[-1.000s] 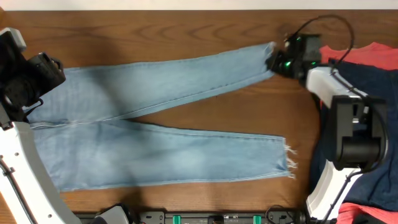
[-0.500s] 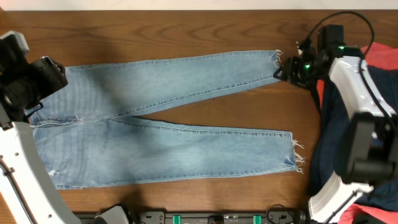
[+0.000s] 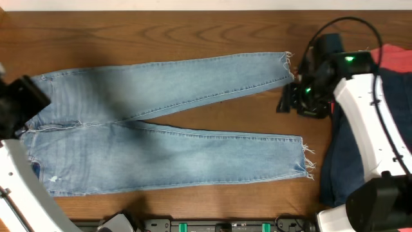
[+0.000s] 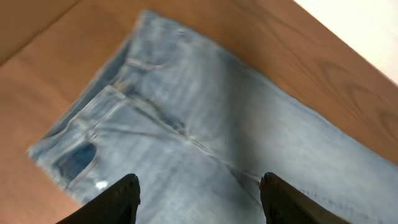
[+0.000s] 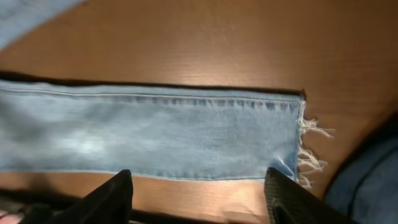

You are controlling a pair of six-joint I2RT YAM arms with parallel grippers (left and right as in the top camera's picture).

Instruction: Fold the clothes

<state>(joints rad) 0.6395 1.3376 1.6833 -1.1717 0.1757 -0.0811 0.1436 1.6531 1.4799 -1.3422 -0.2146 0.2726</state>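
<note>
The wooden table (image 3: 193, 26) fills the overhead view. Most of it is taken up by the light-blue jeans (image 3: 161, 148), which lie flat with the waistband toward the left edge and the two legs reaching toward the right edge in a narrow V. Both frayed hems stop short of the garments heaped there. Along the right edge lies a dark navy garment (image 3: 336, 161), with a red-orange garment (image 3: 396, 58) showing at the far right corner.

The right gripper (image 5: 198, 177) sits just beside the far leg's hem, over bare wood. Its fingers are spread wide and hold nothing, and its wrist camera looks down on a leg and its frayed hem. The left gripper (image 4: 199, 186) is at the left edge by the waistband, its fingers likewise parted and empty.
</note>
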